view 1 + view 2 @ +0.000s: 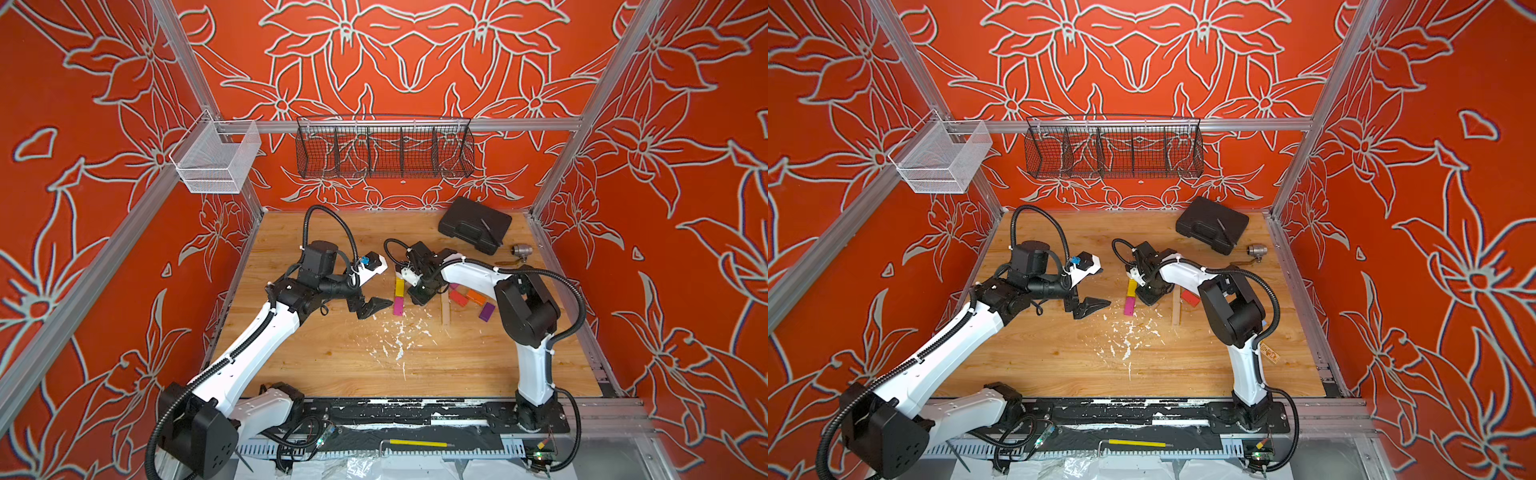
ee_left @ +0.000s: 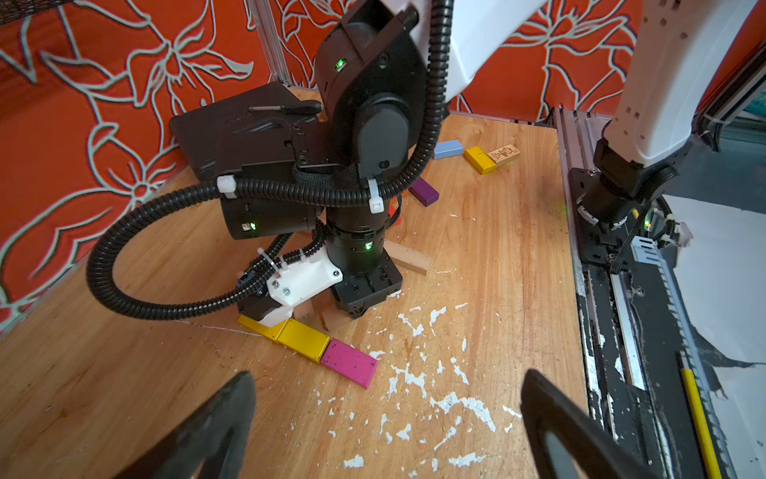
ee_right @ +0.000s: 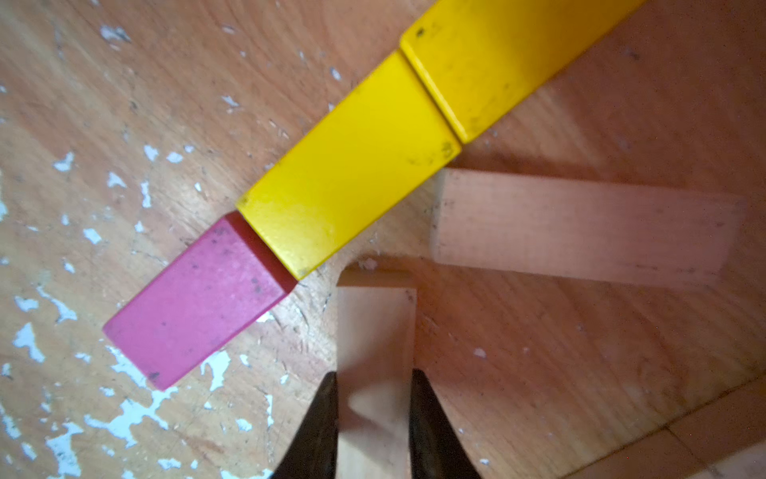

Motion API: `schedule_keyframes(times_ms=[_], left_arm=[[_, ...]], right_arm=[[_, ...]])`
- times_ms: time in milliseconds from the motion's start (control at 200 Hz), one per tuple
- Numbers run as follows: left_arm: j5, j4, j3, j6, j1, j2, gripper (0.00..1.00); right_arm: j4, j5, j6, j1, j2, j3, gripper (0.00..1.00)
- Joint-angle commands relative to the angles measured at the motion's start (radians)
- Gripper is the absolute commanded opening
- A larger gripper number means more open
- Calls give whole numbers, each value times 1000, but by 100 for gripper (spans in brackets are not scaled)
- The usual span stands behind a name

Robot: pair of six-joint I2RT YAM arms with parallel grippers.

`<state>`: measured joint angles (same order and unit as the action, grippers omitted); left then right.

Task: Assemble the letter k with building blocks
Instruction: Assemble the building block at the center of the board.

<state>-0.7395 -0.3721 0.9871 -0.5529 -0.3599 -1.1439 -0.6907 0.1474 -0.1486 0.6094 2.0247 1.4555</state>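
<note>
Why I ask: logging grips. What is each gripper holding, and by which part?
The right gripper is shut on a plain wood block, pinching its two long sides. The left gripper is open, holding nothing.

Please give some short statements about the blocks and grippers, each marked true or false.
1. The right gripper is shut on a plain wood block. True.
2. The left gripper holds the magenta block. False: it is open and empty; the magenta block lies on the table.
3. Two yellow blocks and the magenta block lie end to end in one line. True.
4. The purple block touches that line. False: it lies well apart from it.
</note>
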Motion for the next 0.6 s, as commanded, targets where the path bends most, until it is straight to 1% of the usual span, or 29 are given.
schedule_keyframes(times_ms=[0, 596], left_arm=[[-24, 1, 10, -4, 9, -7, 97], [-35, 2, 15, 4, 15, -7, 97]], right_arm=[[-6, 3, 4, -4, -1, 13, 26], [-3, 11, 17, -10, 5, 31, 26]])
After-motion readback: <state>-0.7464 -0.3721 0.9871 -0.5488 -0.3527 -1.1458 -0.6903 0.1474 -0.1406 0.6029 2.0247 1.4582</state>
